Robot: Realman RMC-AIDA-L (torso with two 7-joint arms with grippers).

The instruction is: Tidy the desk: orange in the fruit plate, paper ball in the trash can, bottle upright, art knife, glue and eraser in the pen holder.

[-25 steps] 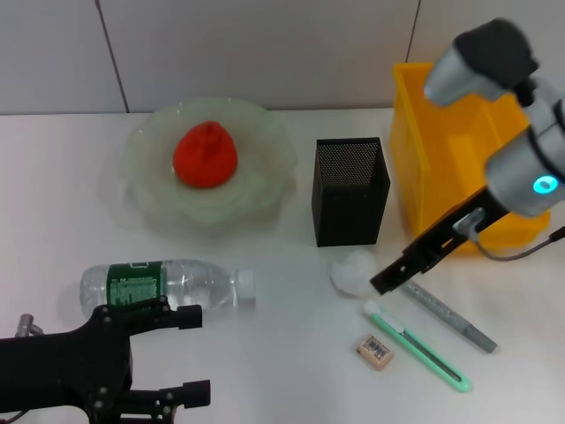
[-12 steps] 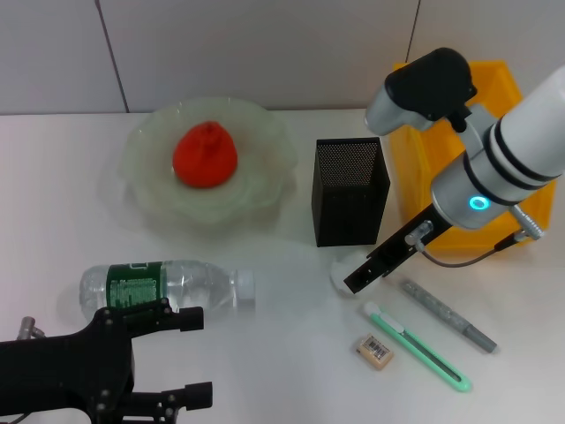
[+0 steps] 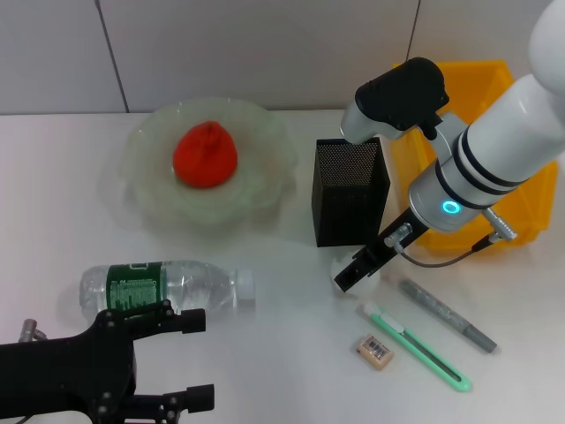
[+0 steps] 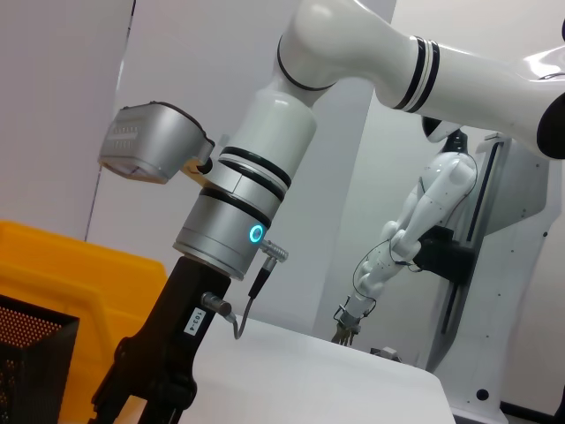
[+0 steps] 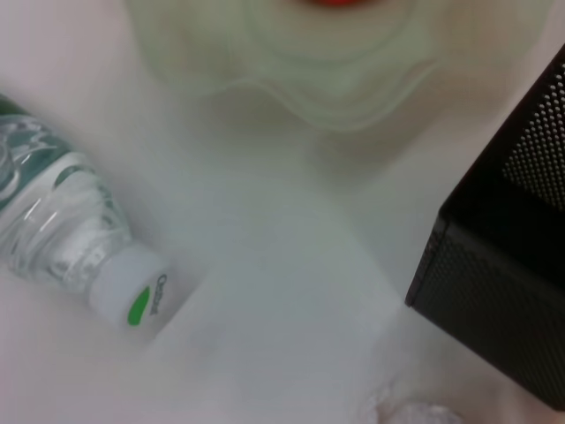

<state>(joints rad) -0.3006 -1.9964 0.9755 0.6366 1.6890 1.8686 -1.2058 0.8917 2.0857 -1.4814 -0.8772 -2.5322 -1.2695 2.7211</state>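
A: Right end effector (image 3: pixel 353 276)?
B: Low over paper ball (image 3: pixel 346 268), just in front of pen holder (image 3: pixel 350 191). Fingers open, nothing visibly held.
A: Left?
B: Left end effector (image 3: pixel 181 358) parked near edge, prongs apart, empty, beside the bottle (image 3: pixel 163 287), which lies on its side on bench (image 3: pixel 265 353).
A: Orange (image 3: pixel 204 155)?
B: In fruit plate (image 3: pixel 150 185). Eraser (image 3: pixel 374 350) on bench.
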